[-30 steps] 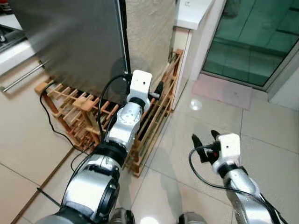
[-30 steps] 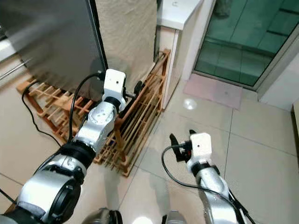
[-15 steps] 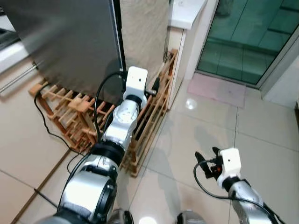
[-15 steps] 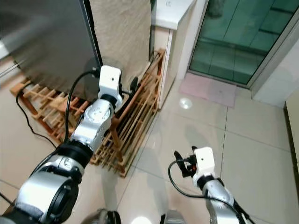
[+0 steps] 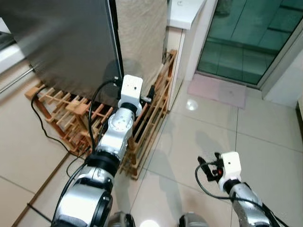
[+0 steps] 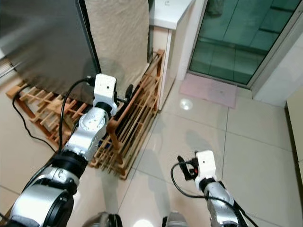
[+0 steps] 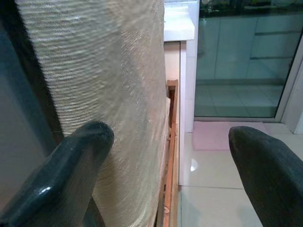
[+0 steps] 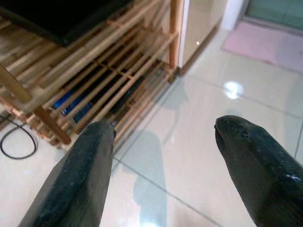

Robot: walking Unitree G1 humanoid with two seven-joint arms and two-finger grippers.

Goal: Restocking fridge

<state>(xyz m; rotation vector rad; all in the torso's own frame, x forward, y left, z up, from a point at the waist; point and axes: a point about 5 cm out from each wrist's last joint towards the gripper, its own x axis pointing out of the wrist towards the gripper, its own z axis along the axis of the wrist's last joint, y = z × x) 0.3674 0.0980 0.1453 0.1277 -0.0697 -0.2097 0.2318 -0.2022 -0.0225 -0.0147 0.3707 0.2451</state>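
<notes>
Fridge point(image 5: 66, 42) stands at upper left on a low wooden rack point(image 5: 147, 127), steel door face toward the camera, textured beige side beside a white counter point(image 5: 187, 12); left gripper point(image 5: 150, 92) reaches to that side near the rack, fingers point(image 7: 61, 184) spread wide, empty. Right gripper point(image 5: 204, 166) hovers low over the tiled floor point(image 5: 213, 127), fingers point(image 8: 75, 179) wide apart, holding nothing.

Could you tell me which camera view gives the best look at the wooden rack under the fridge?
The left eye view: the wooden rack shows along its front and side beneath the fridge. The right eye view shows much the same. The right wrist view shows its slats close up; the left wrist view catches just an edge.
</notes>
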